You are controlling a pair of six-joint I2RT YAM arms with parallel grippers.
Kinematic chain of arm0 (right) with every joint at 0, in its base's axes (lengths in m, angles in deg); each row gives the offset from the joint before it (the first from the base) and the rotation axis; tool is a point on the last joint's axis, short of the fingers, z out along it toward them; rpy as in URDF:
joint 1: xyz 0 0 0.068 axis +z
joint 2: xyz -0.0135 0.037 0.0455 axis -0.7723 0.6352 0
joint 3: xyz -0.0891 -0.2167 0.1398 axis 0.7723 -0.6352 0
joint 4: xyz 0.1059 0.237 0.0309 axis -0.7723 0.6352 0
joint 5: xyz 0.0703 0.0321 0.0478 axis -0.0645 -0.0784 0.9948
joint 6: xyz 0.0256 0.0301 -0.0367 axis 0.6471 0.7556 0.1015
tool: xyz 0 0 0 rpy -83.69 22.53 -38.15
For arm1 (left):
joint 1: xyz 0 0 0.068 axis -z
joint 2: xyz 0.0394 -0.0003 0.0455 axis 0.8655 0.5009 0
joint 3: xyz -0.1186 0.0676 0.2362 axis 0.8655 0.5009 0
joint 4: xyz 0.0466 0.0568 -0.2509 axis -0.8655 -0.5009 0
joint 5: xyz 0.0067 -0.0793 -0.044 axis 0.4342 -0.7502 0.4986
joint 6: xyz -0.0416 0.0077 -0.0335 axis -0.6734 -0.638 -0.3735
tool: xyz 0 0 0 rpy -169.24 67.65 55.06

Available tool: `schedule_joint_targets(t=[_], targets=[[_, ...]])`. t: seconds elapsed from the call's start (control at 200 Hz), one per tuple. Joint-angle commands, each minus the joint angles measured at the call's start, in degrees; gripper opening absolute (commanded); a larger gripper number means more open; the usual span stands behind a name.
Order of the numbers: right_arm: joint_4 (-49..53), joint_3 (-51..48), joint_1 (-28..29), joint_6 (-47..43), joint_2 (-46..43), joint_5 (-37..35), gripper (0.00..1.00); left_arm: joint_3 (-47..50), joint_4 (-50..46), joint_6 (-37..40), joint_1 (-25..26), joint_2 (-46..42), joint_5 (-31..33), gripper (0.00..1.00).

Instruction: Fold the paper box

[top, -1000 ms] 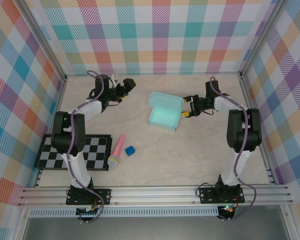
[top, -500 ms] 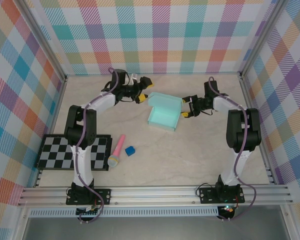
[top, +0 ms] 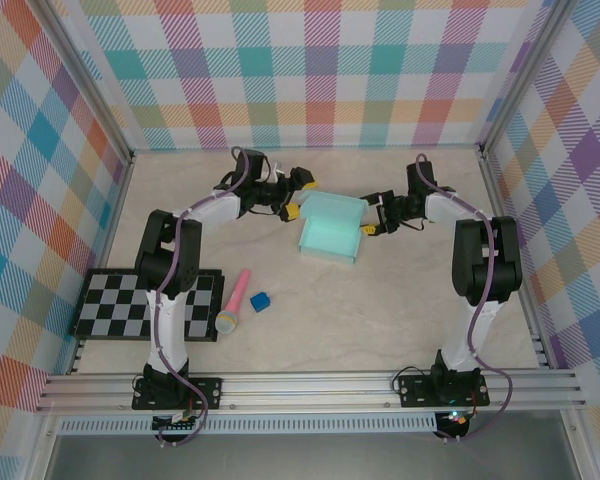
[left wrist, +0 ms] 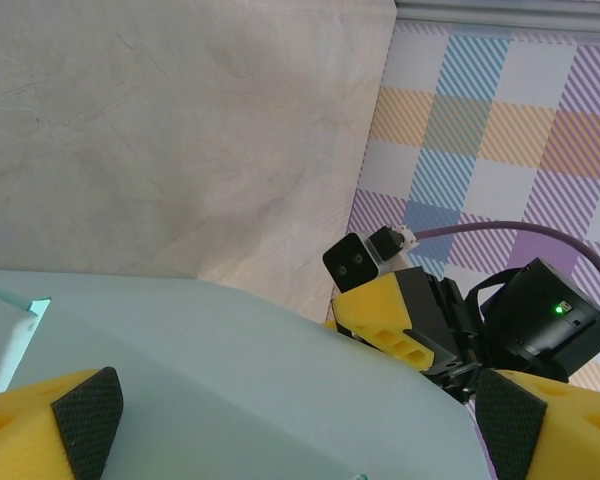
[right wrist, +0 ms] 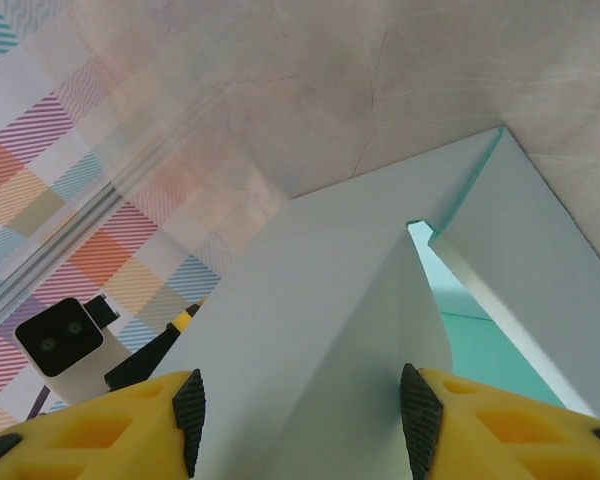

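The box sat on the table; the left gripper stood spread wide at its far-left corner, and the right gripper stood part open at its right side, not gripping the card

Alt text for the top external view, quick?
A mint-blue paper box sits mid-table, with the left gripper at its far-left corner and the right gripper at its right side. A pink toy microphone, small blue cube and checkerboard lie nearer the arm bases.
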Motion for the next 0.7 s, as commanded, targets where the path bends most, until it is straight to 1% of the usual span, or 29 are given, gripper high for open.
schedule_joint_targets(t=[0.0, 0.38, 0.54, 0.605, 0.695], targets=[[0.00, 1.27, 0.78, 1.30, -1.27, -0.12, 0.56, -0.31, 1.61, -2.24, 1.21, 0.03, -2.40, 0.92], [0.14, 0.68, 1.14, 0.15, -0.72, -0.41, 0.53, 3.34, 3.60, -4.61, 4.20, -0.62, -2.86, 0.90], [0.43, 0.39, 1.14, -0.64, -0.86, -0.68, 0.54, 3.82, 1.79, -5.33, 4.15, -1.43, -1.79, 0.93], [0.95, 0.45, 1.15, -1.39, -1.06, -0.69, 0.55, 3.56, 0.70, -4.26, 3.73, -1.75, -1.54, 0.94], [3.28, 1.79, 0.81, -4.60, -1.31, -0.99, 0.57, 2.03, -6.40, 2.15, 1.59, -2.82, 0.94, 0.97]])
